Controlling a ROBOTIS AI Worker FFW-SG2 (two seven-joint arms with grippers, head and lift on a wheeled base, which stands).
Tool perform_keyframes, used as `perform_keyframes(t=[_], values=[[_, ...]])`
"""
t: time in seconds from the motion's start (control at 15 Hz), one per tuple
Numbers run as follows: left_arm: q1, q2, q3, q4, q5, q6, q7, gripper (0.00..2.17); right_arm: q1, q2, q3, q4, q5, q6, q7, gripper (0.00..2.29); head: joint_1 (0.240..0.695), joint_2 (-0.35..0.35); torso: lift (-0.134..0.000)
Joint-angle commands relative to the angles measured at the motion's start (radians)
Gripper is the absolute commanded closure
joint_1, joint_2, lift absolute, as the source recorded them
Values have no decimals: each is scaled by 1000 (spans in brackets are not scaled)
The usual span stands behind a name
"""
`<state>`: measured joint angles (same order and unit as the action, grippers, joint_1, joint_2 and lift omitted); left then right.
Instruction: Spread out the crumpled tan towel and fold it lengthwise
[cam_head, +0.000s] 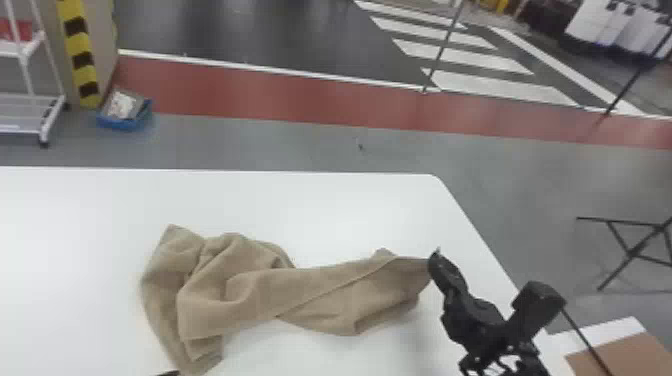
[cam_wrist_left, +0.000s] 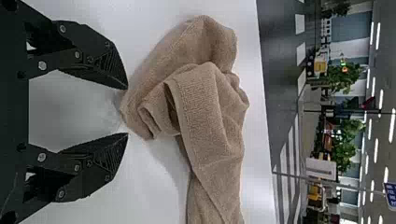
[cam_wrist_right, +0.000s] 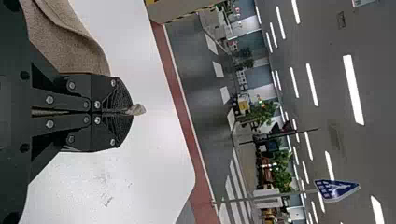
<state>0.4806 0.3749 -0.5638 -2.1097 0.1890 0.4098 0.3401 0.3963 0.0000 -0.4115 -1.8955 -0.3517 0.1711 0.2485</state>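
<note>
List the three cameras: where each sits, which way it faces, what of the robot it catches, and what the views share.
Head view: on the head, facing forward and down at the towel on the white table; the right gripper shows, plus a black sliver at the bottom edge.
Left wrist view: on the left wrist, facing past its open gripper to the bunched towel.
Right wrist view: on the right wrist, facing out over its fingers, closed on the towel.
Shared: towel, table and crosswalk stripes in all three.
</note>
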Motion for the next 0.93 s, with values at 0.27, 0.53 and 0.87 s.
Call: perform_keyframes(t=[0.27, 0.53, 0.87], values=[[-8, -7, -7, 5, -2, -5, 0, 623, 33, 1, -6, -37, -10, 3, 0, 1328, 695, -350, -124], [-13, -18, -7, 16, -2, -9, 17, 623, 44, 1, -4, -47, -10, 3, 0, 1328, 695, -350, -124], [-34, -28, -5, 39, -2, -9, 28, 637, 45, 1, -6, -47, -12, 3, 0, 1328, 695, -350, -124]])
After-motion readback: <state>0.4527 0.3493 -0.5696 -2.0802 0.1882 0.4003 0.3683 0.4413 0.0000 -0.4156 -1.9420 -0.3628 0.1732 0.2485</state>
